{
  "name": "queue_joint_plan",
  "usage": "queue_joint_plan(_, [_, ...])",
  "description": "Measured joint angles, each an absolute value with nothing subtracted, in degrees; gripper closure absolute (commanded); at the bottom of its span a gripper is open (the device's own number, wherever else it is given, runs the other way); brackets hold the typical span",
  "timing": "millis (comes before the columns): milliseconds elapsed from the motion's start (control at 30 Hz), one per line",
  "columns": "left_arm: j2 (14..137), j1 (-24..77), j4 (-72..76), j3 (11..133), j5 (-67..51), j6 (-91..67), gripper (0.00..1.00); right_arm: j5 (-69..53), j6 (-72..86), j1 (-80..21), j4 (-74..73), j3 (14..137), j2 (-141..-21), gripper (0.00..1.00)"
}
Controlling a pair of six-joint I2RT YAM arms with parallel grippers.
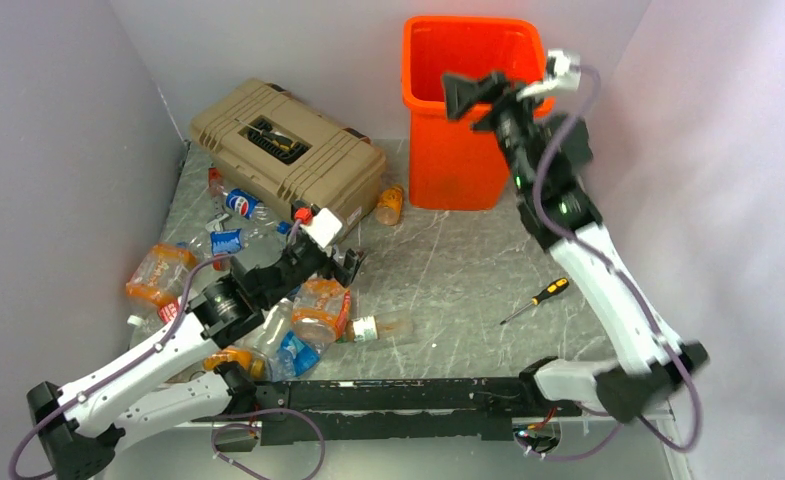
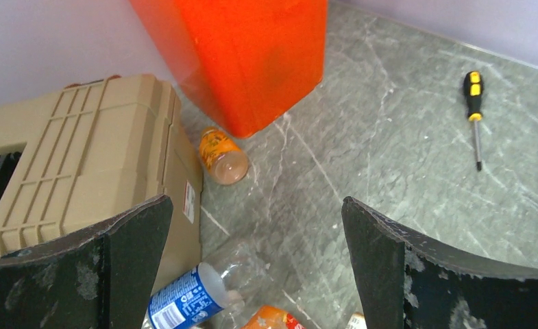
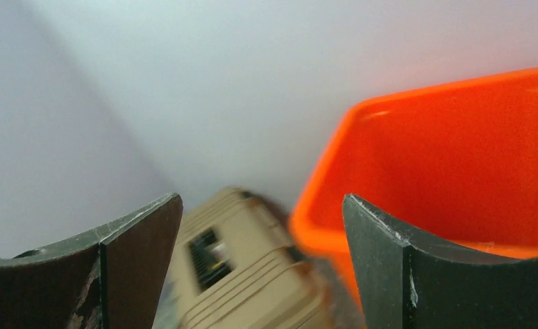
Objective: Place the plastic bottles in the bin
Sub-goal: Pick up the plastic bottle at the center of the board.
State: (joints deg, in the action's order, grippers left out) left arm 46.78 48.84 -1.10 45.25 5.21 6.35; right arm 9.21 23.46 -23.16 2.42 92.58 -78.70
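Overhead, the orange bin (image 1: pixel 468 120) stood at 12 o'clock on the grey tabletop (image 1: pixel 448 270), with a tan toolbox (image 1: pixel 288 150) at 10 o'clock. The right end effector (image 1: pixel 460 97) hung at the bin's rim, spread wide and holding nothing. The left end effector (image 1: pixel 348 262) was fully spread and empty, poised over a heap of plastic bottles (image 1: pixel 318 310) at 8 o'clock. A screwdriver (image 1: pixel 538 298) lay at 4 o'clock.

The likeliest trouble was in the heap. The bottles lay crushed and overlapping, so a closing grip could catch two at once or squeeze one out sideways. One small orange-labelled bottle (image 1: pixel 389 205) sat between toolbox and bin, a tight spot for wide fingers. A careless right arm could also nudge the tall bin.

The right wrist view confirmed the empty gap between its fingers, though it was blurred. The left wrist view showed a blue-labelled Pepsi bottle (image 2: pixel 190 301) ahead of that end effector. No view reached the bin's floor.
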Motion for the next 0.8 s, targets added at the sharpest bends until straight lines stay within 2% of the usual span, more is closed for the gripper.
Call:
queue_joint_plan(100, [48.86,48.84,-3.22,47.05,7.27,6.15,0.01,8.19,23.66,-29.87,9.39,76.97,-65.45,0.11])
queue_joint_plan(233, [51.33,48.84,-5.61,49.47,12.14,4.69,0.01,8.99,26.68,-31.83,13.87,57.21,-52.45,0.11])
queue_joint_plan(467, [55.86,49.28,-10.63,53.58,25.21,-0.19,0.01,3.53,33.01,-32.10,12.08,30.98,-47.20,0.12])
queue_joint_plan(633, [60.58,50.11,-19.75,59.46,25.34,-4.93,0.00,-2.48,37.63,-32.51,11.09,17.98,-43.86,0.12])
queue_joint_plan(800, [63.55,49.74,-33.69,65.23,22.68,-10.94,0.01,-3.55,38.87,-32.62,8.88,14.41,-35.83,0.11])
